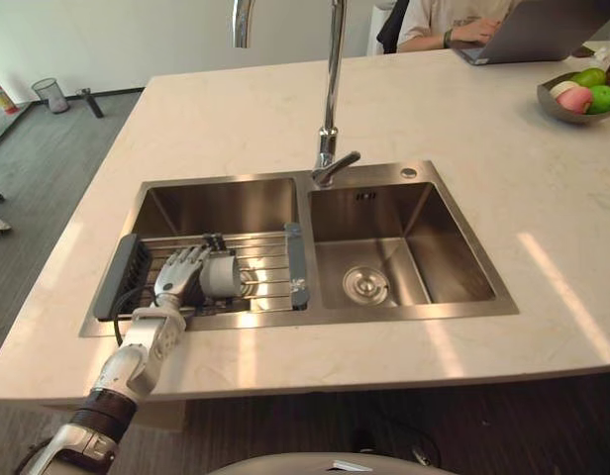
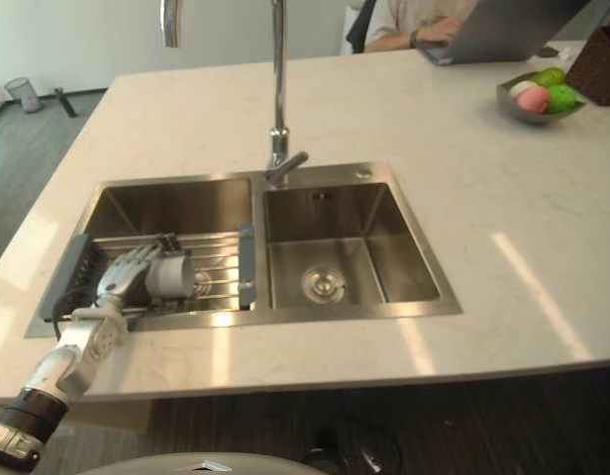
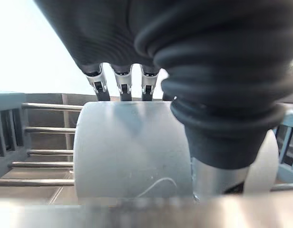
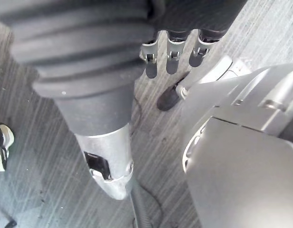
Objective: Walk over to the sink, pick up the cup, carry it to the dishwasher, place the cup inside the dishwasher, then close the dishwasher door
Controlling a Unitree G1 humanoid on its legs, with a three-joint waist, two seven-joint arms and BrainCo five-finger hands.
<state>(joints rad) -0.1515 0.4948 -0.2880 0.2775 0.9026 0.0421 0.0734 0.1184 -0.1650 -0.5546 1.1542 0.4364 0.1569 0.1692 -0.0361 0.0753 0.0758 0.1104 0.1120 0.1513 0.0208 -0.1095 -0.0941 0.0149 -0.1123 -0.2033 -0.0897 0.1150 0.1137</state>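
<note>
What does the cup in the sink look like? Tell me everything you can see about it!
The cup is a plain, pale grey cylinder with a smooth, dull surface. I can't tell what it is made of. It lies on its side, not standing up, on the wire rack set across the left basin of the sink. The left hand is open around it: the fingers reach over its far side and the thumb sits on its near side. It rests on the rack, not lifted.

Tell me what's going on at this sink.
The robot's left hand has its fingers and thumb round the cup, which lies on its side on the rack over the left basin of the sink, not yet lifted. The right hand hangs open above the floor.
</note>
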